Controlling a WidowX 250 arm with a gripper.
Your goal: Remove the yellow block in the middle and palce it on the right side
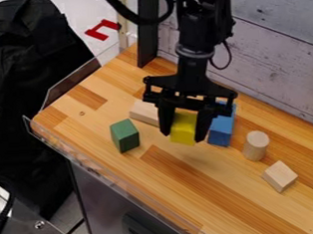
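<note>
Fingers of the gripper are closed on the sides of the yellow block, which hangs between them around the middle of the camera view. Its top is in view below the gripper's black crosspiece; a faint shadow lies on the wood below, though how high the block is held is hard to judge. The arm comes down from the top edge, its upper part cut off.

Right of the fingers stands a blue block, its upper part partly covered by the gripper. Left of them, a pale wooden block has its right end hidden behind the gripper; whether it touches anything there cannot be seen. A green block stands in full sight, nearer the clear guard along the tabletop. Farther right are an upright wooden cylinder and, lower, a pale wooden cube, apart from each other. The tabletop's lower end is cut off by the picture's edge.
</note>
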